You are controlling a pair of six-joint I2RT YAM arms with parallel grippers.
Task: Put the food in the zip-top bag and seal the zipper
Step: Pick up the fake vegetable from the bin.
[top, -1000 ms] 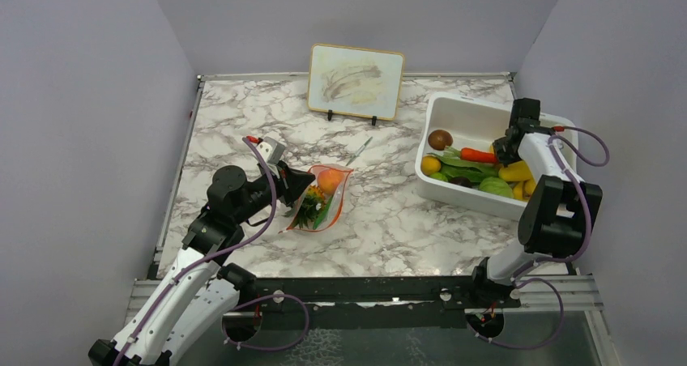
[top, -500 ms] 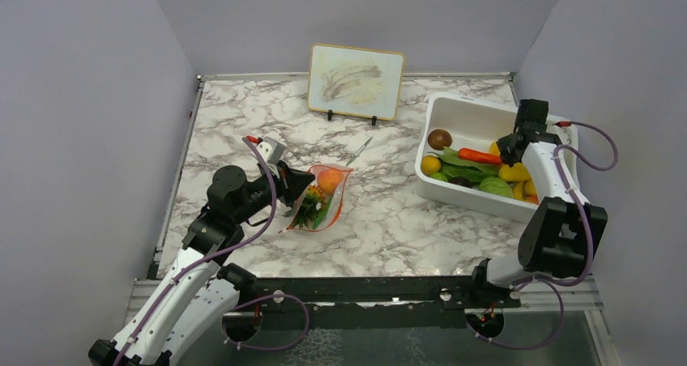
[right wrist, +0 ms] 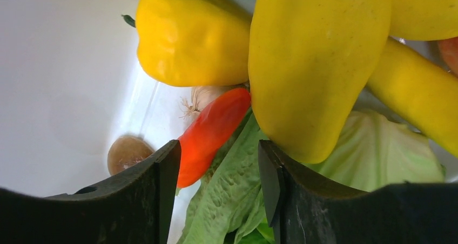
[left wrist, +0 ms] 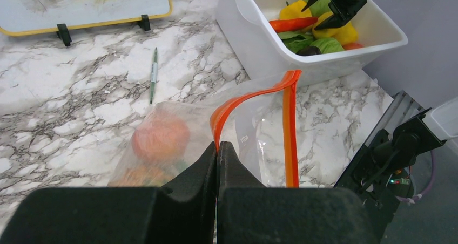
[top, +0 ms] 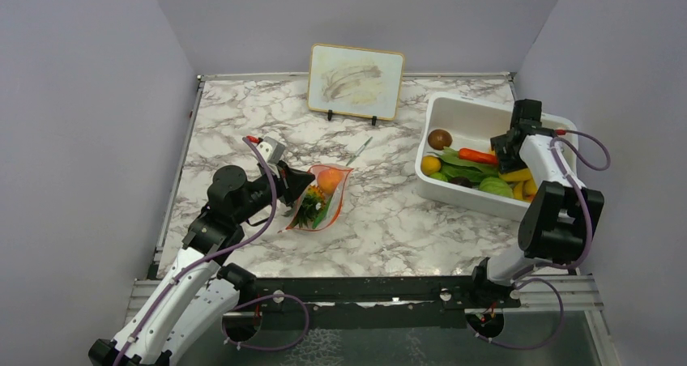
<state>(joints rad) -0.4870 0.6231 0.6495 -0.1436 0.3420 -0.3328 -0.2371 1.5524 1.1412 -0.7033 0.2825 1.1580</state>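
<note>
The zip-top bag [top: 326, 202] lies left of centre on the marble table, its mouth held up. My left gripper [left wrist: 217, 146] is shut on the bag's red-orange zipper [left wrist: 241, 100] at the mouth's left edge. Through the clear plastic, an orange round fruit [left wrist: 160, 139] and some green food show inside. My right gripper [right wrist: 219, 147] hangs open inside the white bin [top: 466, 196], just above a red pepper [right wrist: 210, 133] and a green leaf [right wrist: 232, 195], holding nothing. Yellow peppers [right wrist: 189, 36] crowd close in front of it.
A framed board [top: 355, 81] stands on feet at the back of the table. A thin grey pen [top: 359, 151] lies between it and the bag. A brown round fruit [top: 440, 138] sits at the bin's far end. Grey walls close in the left and right sides.
My right gripper went from shut to open and shifted slightly over the bin's food. The left gripper and the bag stayed where they were.
</note>
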